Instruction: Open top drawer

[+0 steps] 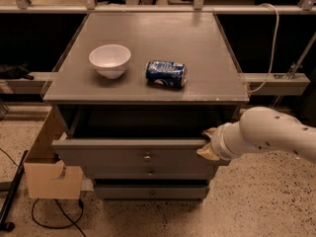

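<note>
1. A cardboard box stands beside the cabinet.
2. A white bowl and a blue can rest on top.
3. The top drawer, under the tabletop, stands partly pulled out.
4. The gripper is at its right front corner; it is closed.

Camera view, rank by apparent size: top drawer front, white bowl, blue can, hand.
top drawer front
white bowl
then blue can and the hand at the drawer's right end, which look alike, so unranked
</note>
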